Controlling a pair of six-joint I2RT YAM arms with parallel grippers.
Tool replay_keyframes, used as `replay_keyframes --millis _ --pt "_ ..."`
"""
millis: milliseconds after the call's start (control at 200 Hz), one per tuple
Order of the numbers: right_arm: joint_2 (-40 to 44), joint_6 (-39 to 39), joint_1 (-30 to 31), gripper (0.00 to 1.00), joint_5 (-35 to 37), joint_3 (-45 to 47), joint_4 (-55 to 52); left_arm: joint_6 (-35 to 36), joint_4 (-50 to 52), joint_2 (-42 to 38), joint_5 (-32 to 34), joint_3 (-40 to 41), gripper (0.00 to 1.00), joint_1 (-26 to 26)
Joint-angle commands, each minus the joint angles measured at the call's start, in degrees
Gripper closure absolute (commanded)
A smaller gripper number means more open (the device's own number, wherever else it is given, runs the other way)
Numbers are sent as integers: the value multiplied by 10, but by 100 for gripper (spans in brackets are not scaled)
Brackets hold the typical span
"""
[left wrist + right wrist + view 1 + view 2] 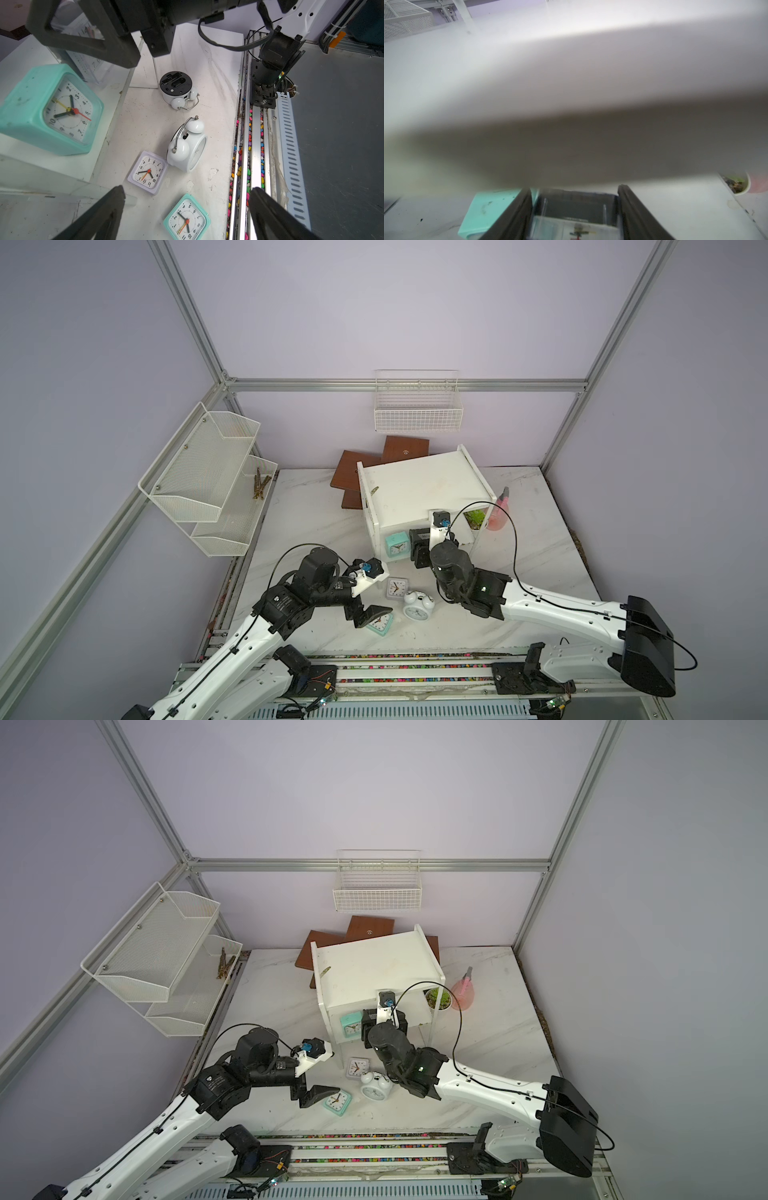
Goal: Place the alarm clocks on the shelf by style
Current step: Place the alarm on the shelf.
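Marble tabletop point(540, 572); left gripper point(187, 190) agape, empty; right gripper point(575, 189) tight around grey clock point(575, 207) beneath blurry shelf board point(571, 104).

2 top views high, same table point(299, 522); wrist views close beside shelf point(415, 489).

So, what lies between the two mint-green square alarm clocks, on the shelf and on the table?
A small whitish-grey square alarm clock lies face up on the white marble table; both top views show it.

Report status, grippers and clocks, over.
Left gripper open, over mint clock on table. Right gripper shut on grey square clock, lower shelf, beside second mint clock. Nothing blocking.
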State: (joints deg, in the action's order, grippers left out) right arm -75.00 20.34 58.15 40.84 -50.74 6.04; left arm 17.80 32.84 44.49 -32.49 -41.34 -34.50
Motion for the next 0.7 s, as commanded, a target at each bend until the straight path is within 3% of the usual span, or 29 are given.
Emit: replay_keyframes --millis 0,405,695 --pt "-18 3 -12 53 -6 -11 2 12 -11 -6 -2 2 4 2" --pt "-44 15 -21 51 -15 -21 -13 18 -11 -10 0 9 3 2" --pt "-11 23 -20 51 -23 6 -5 19 -13 -10 -2 12 3 2"
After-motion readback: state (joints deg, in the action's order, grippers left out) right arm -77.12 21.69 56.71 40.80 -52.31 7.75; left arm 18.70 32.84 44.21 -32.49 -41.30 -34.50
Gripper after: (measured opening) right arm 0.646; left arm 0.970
